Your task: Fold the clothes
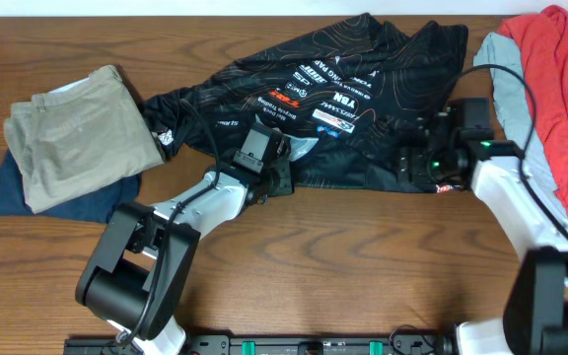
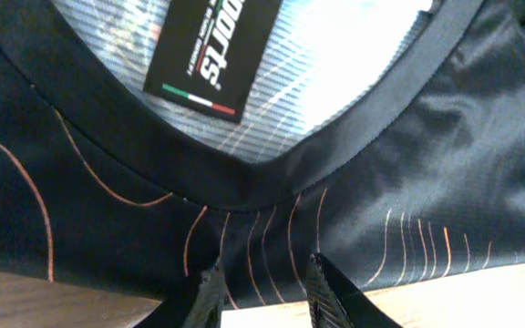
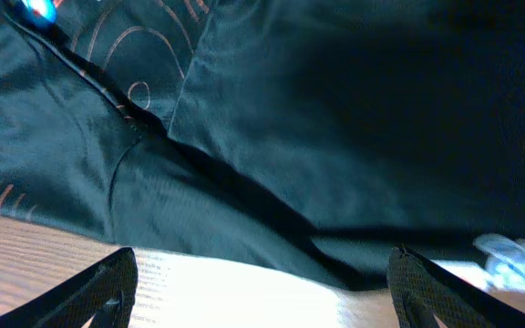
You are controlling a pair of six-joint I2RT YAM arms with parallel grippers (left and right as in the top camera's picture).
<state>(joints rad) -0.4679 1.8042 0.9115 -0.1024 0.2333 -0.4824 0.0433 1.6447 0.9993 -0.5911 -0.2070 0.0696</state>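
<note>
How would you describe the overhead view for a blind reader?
A black jersey with orange contour lines lies rumpled on a wooden table, the left claw and right claw at its near edge. Khaki trousers on a navy garment lie at left; a red garment and a grey garment at upper right.

Black jersey, copper-orange contour lines

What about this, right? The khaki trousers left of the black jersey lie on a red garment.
Wrong colour: the overhead view shows the khaki trousers left of the black jersey lying on a navy garment; the red garment is at far right.
</note>
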